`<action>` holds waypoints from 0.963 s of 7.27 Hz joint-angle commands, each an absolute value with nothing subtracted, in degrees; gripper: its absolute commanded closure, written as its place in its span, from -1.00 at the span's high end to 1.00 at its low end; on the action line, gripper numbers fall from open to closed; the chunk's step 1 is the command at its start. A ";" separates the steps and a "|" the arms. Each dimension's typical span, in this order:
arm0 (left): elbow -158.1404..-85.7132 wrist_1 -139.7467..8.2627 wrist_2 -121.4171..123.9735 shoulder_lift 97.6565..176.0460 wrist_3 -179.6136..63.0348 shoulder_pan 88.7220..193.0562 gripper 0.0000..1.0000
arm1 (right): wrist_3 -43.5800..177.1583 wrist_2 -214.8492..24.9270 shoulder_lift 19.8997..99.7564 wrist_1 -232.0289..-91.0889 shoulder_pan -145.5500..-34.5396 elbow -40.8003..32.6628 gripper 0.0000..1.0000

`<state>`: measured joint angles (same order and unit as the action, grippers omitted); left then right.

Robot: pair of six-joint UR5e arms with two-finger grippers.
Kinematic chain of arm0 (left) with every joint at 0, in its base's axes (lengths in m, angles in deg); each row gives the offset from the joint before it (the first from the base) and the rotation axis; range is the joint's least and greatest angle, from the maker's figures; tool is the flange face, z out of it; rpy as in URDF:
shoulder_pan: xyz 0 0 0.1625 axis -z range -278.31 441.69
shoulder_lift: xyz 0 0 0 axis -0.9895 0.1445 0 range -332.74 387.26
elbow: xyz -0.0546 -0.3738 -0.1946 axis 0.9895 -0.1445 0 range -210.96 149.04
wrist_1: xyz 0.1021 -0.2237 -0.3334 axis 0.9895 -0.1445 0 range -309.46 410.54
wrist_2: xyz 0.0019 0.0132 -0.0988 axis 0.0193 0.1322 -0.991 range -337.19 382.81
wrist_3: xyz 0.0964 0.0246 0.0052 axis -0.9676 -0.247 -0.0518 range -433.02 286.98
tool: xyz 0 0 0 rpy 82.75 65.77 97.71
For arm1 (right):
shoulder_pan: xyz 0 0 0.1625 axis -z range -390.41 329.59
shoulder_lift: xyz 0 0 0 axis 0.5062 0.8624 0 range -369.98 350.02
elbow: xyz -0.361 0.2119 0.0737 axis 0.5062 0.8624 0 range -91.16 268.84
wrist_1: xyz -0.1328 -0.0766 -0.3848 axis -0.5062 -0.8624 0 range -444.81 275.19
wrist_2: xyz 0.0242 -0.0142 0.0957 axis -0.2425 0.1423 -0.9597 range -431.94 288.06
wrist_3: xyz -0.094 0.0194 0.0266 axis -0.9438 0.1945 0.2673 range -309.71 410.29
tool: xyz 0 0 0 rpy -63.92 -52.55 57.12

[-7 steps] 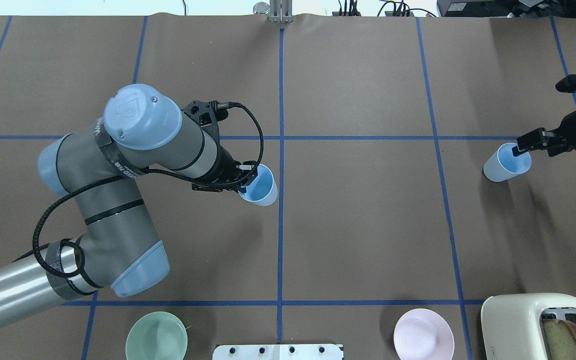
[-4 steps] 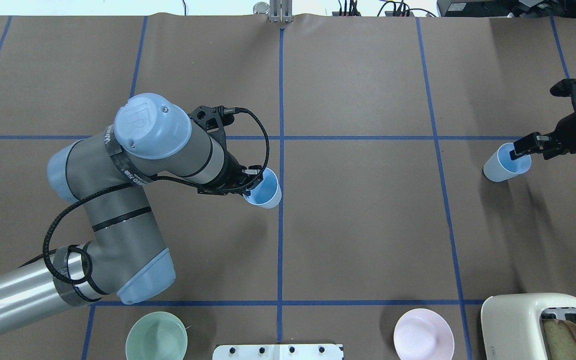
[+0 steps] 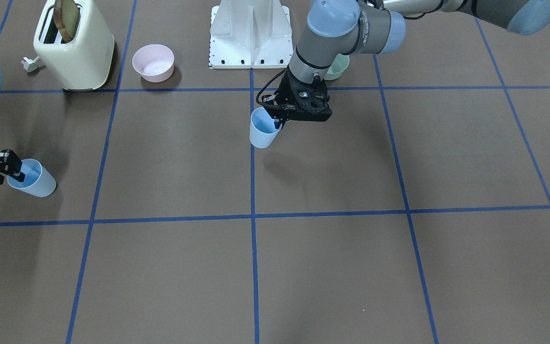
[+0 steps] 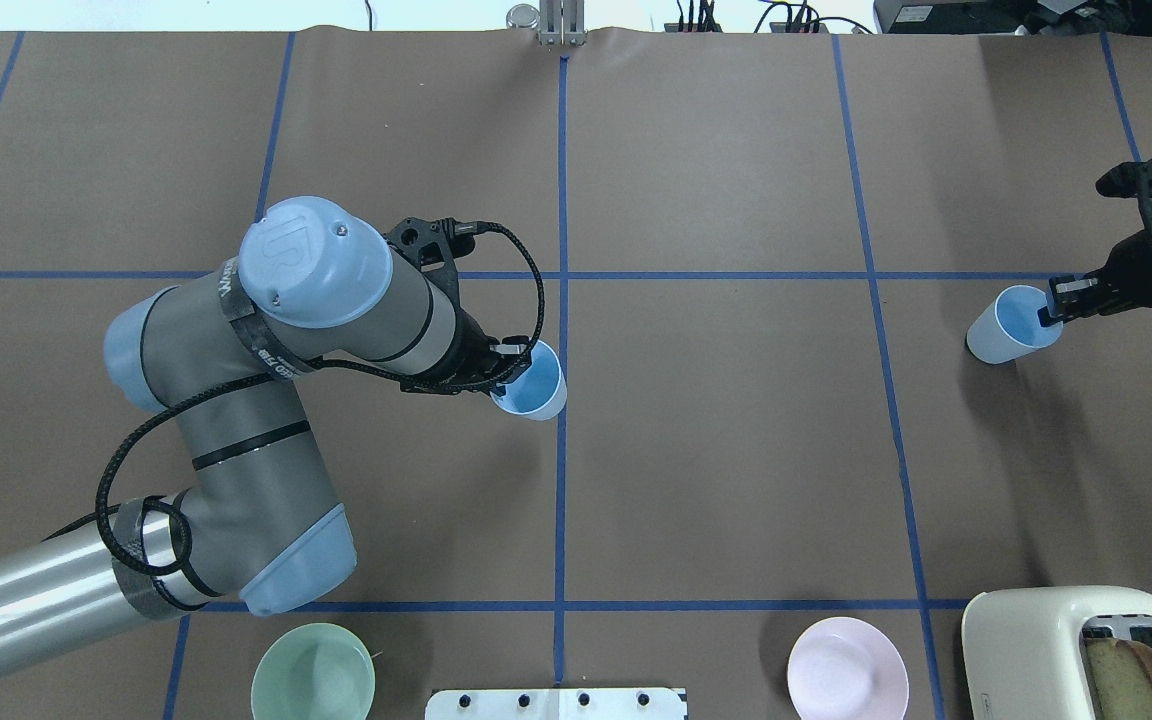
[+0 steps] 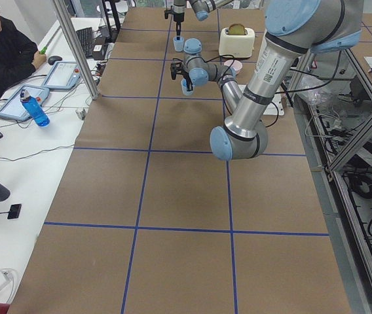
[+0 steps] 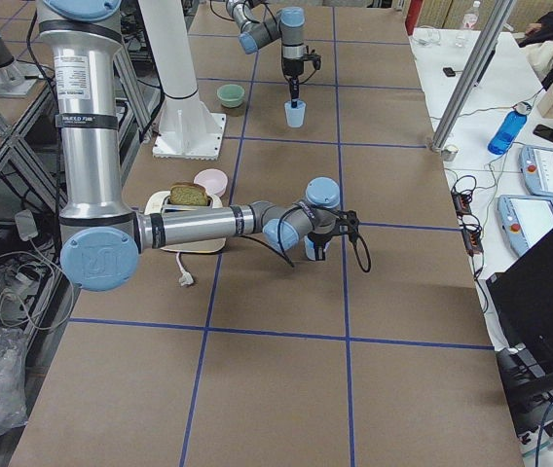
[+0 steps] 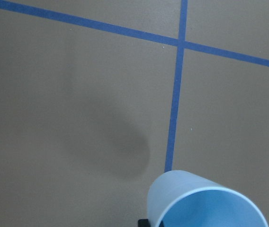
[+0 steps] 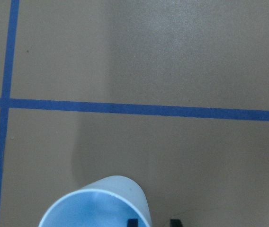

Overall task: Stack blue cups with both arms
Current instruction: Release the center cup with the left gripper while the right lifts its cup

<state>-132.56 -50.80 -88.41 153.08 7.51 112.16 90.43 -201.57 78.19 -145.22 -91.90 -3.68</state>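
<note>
Currently, progress: nothing stacked.
Left gripper (image 4: pixel 504 370): clamped on centre cup (image 4: pixel 534 388) rim; cup held off table (image 4: pixel 736 450).
Right gripper (image 4: pixel 1054 300): jaws apart, astride rim of 3 o'clock cup (image 4: pixel 1004 332), which stands on table.
Remaining: grasp, converge, nest.
</note>
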 commanded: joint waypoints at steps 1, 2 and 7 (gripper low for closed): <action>-130.90 -50.80 -86.97 154.51 8.18 111.49 -1.00 | 90.54 -202.36 77.30 -145.80 -92.02 -5.63 -1.00; -128.02 -50.80 -85.75 156.70 8.45 111.14 -1.00 | 90.54 -203.85 75.64 -147.37 -93.76 -5.99 -1.00; -125.53 -50.89 -83.10 157.07 8.37 109.91 -1.00 | 90.28 -209.05 63.95 -166.62 -99.32 -10.03 -1.00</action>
<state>-125.86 -50.88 -83.35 157.03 8.37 110.28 90.31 -208.86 65.78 -163.23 -98.97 -8.86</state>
